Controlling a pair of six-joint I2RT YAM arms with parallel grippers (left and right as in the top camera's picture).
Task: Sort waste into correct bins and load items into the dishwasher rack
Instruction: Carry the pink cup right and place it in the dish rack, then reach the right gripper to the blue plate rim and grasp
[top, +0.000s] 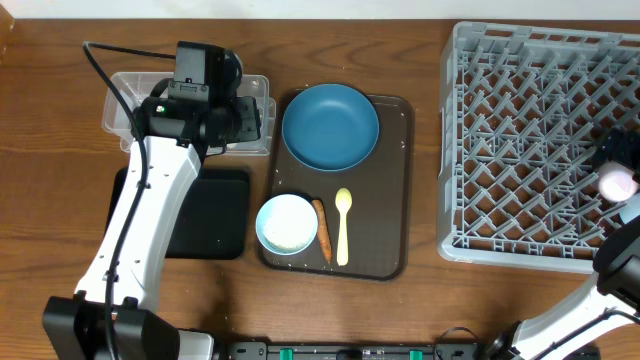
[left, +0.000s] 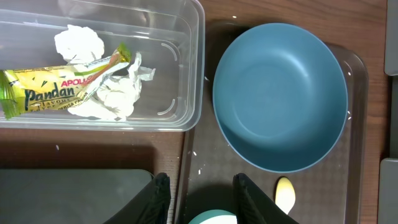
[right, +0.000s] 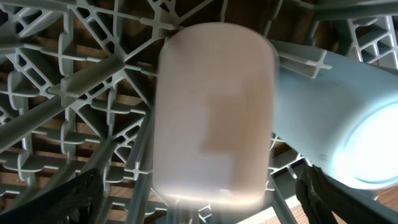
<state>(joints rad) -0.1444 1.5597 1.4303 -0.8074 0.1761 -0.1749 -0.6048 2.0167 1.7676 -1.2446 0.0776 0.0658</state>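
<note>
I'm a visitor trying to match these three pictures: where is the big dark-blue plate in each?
Overhead: the dark-blue plate sits upper middle, on the brown tray.
Left wrist: the plate fills the right half.
Right wrist: not in it; it shows the rack and a pink cup.
Shared landmark: the yellow spoon, just below the plate in overhead and left wrist.

Dark brown wooden tabletop (top: 50, 150), grained, evenly lit, spreading beneath both sets of jaws; pale strip (top: 300, 8) beyond its far edge

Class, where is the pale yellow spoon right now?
In the overhead view, the spoon lies on the brown serving tray, just right of the carrot stick and below the dark-blue plate.
</note>
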